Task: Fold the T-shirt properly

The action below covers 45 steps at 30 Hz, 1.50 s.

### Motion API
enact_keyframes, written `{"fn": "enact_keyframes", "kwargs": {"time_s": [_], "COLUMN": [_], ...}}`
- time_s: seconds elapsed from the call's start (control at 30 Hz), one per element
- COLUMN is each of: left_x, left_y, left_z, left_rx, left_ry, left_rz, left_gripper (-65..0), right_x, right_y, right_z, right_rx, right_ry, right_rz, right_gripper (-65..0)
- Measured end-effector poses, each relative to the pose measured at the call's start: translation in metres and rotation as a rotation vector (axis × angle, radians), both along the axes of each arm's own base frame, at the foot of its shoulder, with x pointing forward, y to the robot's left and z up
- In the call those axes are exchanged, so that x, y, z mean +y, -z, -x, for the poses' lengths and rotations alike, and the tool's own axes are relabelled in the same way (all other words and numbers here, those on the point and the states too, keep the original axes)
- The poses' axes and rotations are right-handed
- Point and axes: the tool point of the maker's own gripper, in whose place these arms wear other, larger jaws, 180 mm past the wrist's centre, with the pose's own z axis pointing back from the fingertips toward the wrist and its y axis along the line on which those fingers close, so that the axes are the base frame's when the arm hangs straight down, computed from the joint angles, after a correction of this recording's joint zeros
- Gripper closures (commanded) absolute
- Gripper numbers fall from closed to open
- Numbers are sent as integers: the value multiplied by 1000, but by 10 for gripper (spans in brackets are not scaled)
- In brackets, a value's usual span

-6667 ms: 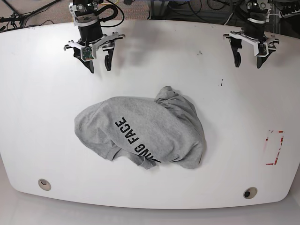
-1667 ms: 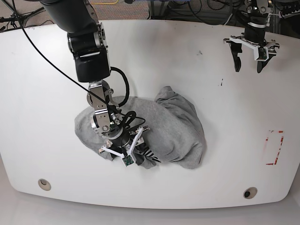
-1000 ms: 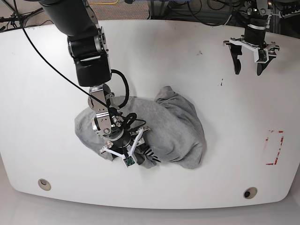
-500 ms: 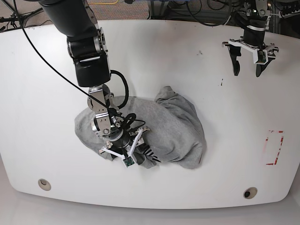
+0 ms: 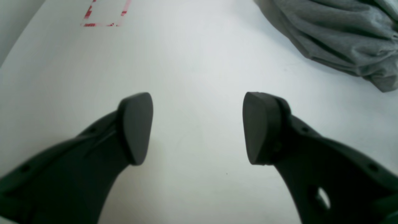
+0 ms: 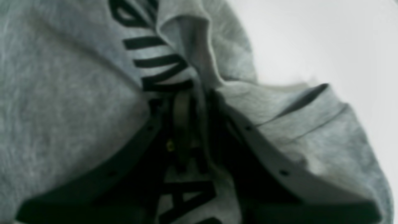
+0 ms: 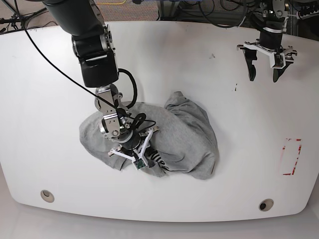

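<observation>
Pinching now: my right gripper is closing its fingers on a ridge of the T-shirt at the black lettering, where a moment ago they straddled it apart. That reads as the first grasp, so unbunching can start. The shirt lies crumpled mid-table, outline barely altered apart from that fold. My left gripper hangs wide and empty at the far right, same spot as before.

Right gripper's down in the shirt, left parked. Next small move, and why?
Probably finish closing the right gripper: its jaws are still closing on a fold of the T-shirt by the lettering, and the shirt lies crumpled. The left gripper hangs open over bare table.
</observation>
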Motion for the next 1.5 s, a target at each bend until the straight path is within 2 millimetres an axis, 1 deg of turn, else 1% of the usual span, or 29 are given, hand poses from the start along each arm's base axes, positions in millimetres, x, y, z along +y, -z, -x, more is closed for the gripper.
{"fn": "enact_keyframes", "kwargs": {"time_s": [0.03, 0.23, 0.3, 0.37, 0.5, 0.57, 0.63, 0.7, 0.83, 0.97, 1.1, 1.33, 1.5], "left_x": [0, 0, 0, 0, 0, 0, 0, 0, 0, 0, 0, -1, -3], "left_y": [0, 0, 0, 0, 0, 0, 0, 0, 0, 0, 0, 0, 0], "left_z": [0, 0, 0, 0, 0, 1, 0, 0, 0, 0, -1, 0, 0], "left_rx": [0, 0, 0, 0, 1, 1, 2, 2, 2, 0, -1, 3, 4], "left_ry": [0, 0, 0, 0, 0, 0, 1, 1, 0, 0, 1, 7, 19], "left_rz": [0, 0, 0, 0, 0, -1, -4, -5, -4, -4, -4, -7, -3], "left_gripper": [-425, -427, -426, -427, -428, -427, -426, -425, -424, -424, -425, -423, -423], "right_x": [3, 13, 16, 19, 18, 16, 14, 10, 4, 2, -2, -7, -9], "right_y": [2, 4, 3, 3, 2, -2, -5, -10, -17, -13, -16, -28, -33], "right_z": [3, 6, 7, 8, 7, 3, -1, -5, -11, -13, -16, -28, -27], "right_rx": [4, 3, -1, -3, -4, -10, -16, -29, -47, -32, -36, -61, -76], "right_ry": [-12, -52, -69, -82, -80, -69, -60, -51, -48, -60, -52, -46, -41], "right_rz": [7, 32, 42, 50, 46, 36, 31, 27, 28, 36, 30, -15, -19], "right_gripper": [-79, -169, -187, -189, -117, -62, -20, 0, 0, -1, -4, -48, -92]}}
